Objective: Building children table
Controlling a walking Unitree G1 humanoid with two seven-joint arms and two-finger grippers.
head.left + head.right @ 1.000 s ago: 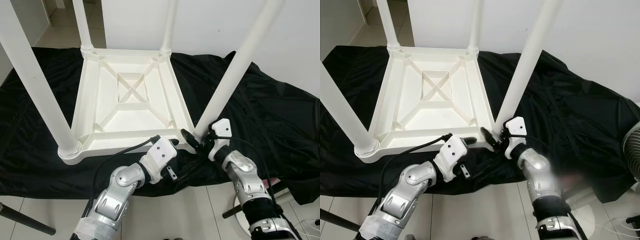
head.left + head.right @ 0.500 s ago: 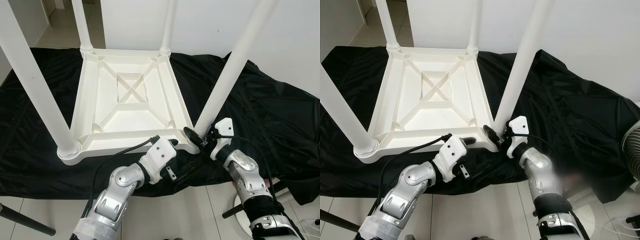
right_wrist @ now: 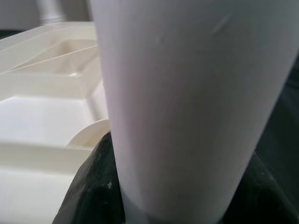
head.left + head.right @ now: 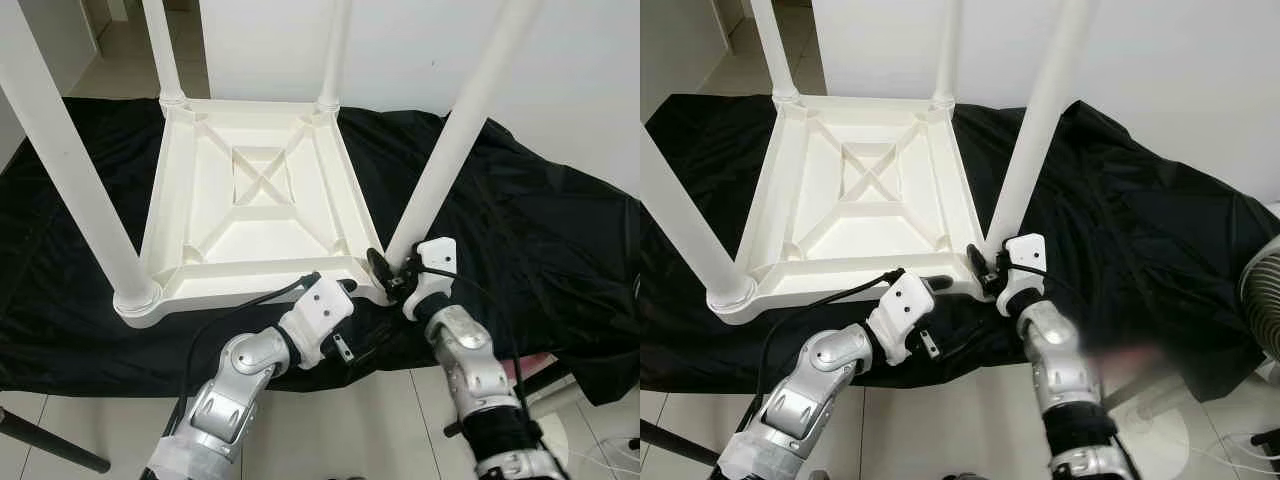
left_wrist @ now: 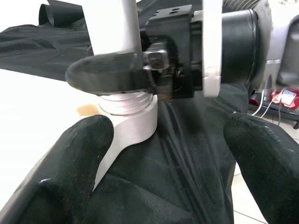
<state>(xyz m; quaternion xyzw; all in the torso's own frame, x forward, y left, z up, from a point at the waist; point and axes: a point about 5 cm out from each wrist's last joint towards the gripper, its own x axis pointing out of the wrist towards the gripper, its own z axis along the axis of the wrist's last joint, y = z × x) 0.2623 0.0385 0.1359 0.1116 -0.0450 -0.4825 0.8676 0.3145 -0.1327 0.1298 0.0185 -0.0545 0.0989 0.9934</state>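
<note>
No brand, label or readable writing shows on any part.

The white plastic children's table [image 4: 255, 205] lies upside down on a black cloth [image 4: 520, 230], its ribbed underside facing up, with an X-shaped brace in the middle. Four white legs stand up from its corners: two far ones by the white wall [image 4: 420, 50], one near leg at the robot's left [image 4: 70, 170], and one near leg at the robot's right [image 4: 450, 150].

The right tool [image 4: 388, 272] sits at the base of that near right leg, just above the corner socket. Its two black fingers [image 3: 91, 186] lie on either side of the leg and are clamped on it; in the right wrist view the leg [image 3: 191, 107] rises close between them, with the table's ribbed frame [image 3: 51, 74] behind.

The left tool [image 5: 168, 163] hovers low at the front edge of the table, near the same corner, pointing toward the right tool. Its fingers [image 5: 74, 172] are spread wide apart and hold nothing; one fingertip lies close beside the white corner socket [image 5: 131, 121], though whether it touches cannot be told. Between them, the left wrist view shows the black cloth and the right tool's black finger [image 5: 107, 74] wrapped across the leg.

Pale tiled floor [image 4: 380, 430] lies below the cloth's front edge.
</note>
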